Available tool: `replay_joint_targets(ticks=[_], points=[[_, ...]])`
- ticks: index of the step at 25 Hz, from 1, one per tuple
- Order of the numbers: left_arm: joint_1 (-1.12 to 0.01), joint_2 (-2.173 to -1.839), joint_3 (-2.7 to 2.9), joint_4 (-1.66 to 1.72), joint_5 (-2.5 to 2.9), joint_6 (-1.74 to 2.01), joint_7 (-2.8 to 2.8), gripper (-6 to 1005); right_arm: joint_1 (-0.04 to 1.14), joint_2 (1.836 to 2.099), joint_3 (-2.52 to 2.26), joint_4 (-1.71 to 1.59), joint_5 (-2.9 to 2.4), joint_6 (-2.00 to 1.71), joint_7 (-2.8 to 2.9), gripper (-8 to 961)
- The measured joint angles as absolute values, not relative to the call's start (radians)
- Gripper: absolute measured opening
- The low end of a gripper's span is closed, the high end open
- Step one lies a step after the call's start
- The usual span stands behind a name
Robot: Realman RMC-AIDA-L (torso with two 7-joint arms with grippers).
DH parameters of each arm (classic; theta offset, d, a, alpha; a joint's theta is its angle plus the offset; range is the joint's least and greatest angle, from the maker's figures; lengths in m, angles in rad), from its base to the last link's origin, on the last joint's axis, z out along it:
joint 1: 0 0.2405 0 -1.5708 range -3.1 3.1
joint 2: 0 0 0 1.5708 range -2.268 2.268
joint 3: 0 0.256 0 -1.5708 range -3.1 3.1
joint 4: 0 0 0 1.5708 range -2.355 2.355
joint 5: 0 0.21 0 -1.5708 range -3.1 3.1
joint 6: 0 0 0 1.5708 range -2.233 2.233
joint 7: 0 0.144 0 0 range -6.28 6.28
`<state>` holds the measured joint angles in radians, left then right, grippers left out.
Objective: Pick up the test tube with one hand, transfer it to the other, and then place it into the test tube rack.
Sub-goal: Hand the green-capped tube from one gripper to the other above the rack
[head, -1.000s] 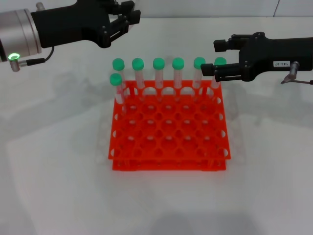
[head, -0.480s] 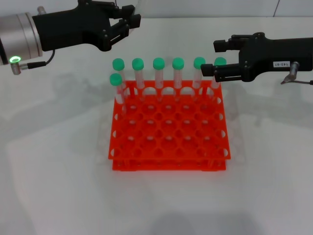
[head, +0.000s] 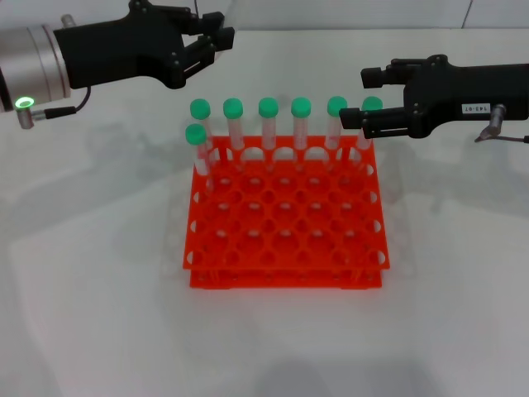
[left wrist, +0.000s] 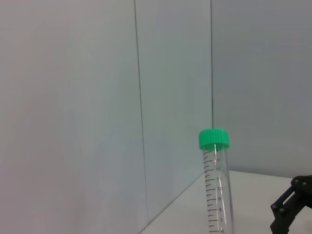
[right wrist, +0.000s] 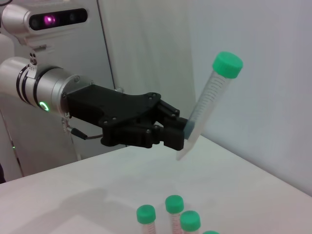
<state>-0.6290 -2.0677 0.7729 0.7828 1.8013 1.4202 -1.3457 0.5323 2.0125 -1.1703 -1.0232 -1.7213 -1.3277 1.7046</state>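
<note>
The tube [right wrist: 207, 105] is off the table, pinched near its lower end by the left gripper [right wrist: 180, 131], cap up and leaning a little, so most of its length stands free above the fingers, which I judge leaves room for the other hand to take it higher up. It is a slender clear cylinder with printed graduations down its side, a conical tip and a ribbed green cap; in the left wrist view the cap [left wrist: 213, 138] shows against a pale panelled wall. In the head view the left gripper [head: 219, 37] hangs beyond the rack's far left corner. The right gripper [head: 358, 99], black with a white label, waits at the rack's far right corner, fingers spread, one above the other, facing the left one across the far row. The rack [head: 285, 223] is glossy orange-red plastic, two-tiered, with a grid of round holes; seven capped tubes stand upright along its far edge, six in the back row and one in front at the left, leaving most holes free for the placement to come
</note>
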Motion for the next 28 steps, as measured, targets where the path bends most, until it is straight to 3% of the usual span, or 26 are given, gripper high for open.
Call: replay_joint_targets(ticks=[28], points=[[-0.636,-2.066,0.773,0.773,1.813,1.41,-1.346,190,0.579,2.011,-1.156,-1.039,-1.688,-1.288,1.711,766]])
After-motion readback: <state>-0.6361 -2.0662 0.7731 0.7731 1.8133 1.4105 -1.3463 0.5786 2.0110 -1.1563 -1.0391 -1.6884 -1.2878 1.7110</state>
